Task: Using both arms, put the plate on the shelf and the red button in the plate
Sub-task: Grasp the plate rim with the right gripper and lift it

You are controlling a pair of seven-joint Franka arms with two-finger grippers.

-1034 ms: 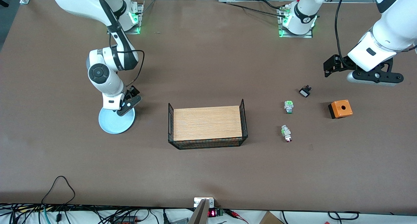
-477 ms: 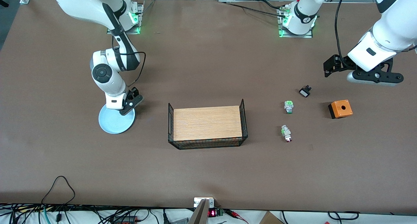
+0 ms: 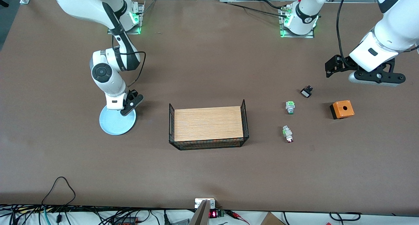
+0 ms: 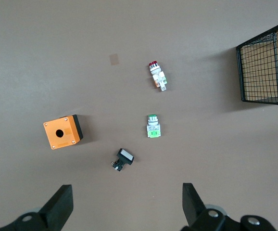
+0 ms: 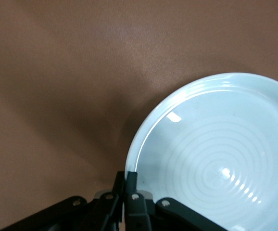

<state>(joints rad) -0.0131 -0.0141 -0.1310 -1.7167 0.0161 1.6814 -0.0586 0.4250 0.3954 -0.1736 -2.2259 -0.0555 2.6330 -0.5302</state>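
Note:
The pale blue plate lies on the table toward the right arm's end. My right gripper is shut on the plate's rim at the edge farther from the front camera. In the right wrist view the fingers pinch the rim of the plate. The red button lies on its side toward the left arm's end and also shows in the left wrist view. My left gripper hangs open and empty in the air over bare table beside the orange box; it shows open in the left wrist view.
A black wire basket with a wooden floor stands mid-table, its corner in the left wrist view. A green-tipped switch, a small black switch and an orange box with a hole lie near the red button.
The right arm's elbow and wrist shifted slightly toward the basket while its gripper stayed at the plate's rim. The plate barely moved. The left arm has not moved.

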